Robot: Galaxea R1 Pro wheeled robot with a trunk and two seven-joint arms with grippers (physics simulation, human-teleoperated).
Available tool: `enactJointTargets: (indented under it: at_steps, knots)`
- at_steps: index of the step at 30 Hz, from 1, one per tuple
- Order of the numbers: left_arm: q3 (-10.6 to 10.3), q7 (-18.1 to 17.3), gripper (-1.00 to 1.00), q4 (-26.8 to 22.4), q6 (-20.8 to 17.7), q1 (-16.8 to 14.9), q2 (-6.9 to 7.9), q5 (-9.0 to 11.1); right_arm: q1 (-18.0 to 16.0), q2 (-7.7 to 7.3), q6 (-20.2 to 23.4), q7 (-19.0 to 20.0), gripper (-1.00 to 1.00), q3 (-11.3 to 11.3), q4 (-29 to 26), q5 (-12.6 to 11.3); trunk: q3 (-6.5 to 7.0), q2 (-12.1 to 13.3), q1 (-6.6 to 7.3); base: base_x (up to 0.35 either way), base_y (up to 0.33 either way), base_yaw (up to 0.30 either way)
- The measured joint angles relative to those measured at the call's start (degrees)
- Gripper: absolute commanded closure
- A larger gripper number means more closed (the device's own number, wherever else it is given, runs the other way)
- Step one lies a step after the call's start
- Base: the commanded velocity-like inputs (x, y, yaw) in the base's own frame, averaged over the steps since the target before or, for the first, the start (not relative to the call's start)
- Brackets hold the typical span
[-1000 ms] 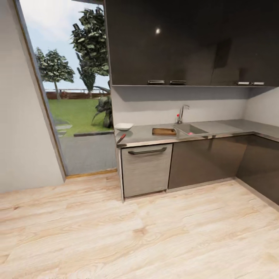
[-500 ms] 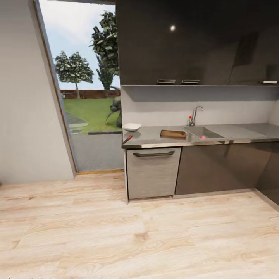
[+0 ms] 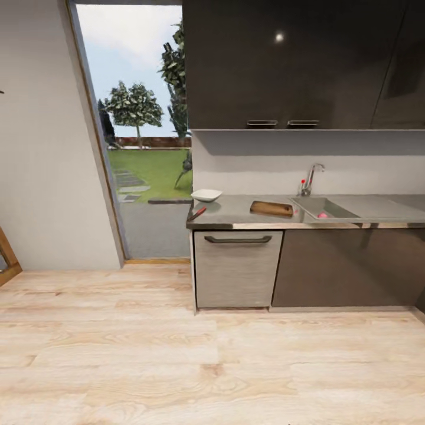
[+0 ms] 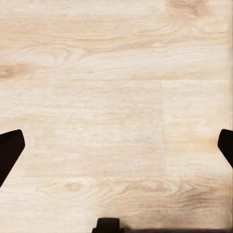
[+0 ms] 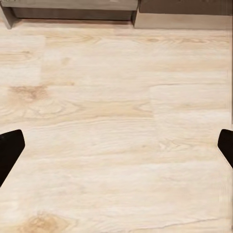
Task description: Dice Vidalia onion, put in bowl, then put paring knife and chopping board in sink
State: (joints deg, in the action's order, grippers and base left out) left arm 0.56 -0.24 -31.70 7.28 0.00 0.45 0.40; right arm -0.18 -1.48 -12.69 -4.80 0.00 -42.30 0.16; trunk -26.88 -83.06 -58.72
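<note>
Pale wood floor (image 3: 177,354) takes up about the bottom third of the head view, with the kitchen counter (image 3: 236,213) well off across the room under glossy black cabinets. On it, going from the garden door toward the sink (image 3: 321,208): the white bowl (image 3: 206,195), the paring knife (image 3: 197,213) near the front edge, then the chopping board (image 3: 271,208) just beside the basin, and the pink Vidalia onion (image 3: 322,215) sitting down in the sink. Looks like we're only on the approach, so next up is rolling closer before reaching for the onion. Left gripper (image 4: 116,145) and right gripper (image 5: 116,145) both hang over bare floor, fingers spread wide, holding nothing. Compared with a second ago the camera swung, so the counter now sits squarer on and a wooden frame shows by the left wall
</note>
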Motion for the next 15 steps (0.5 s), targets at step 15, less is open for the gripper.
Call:
enactJointTargets:
  at_steps: [15]
  knots:
    - [-0.05,0.00,-1.00,0.00,-0.02,0.00,0.00,0.00,0.01,0.02,-0.02,-0.03,-1.00,-0.07,0.01,-0.07,0.60,0.00,0.00,0.139,-0.310,-0.107]
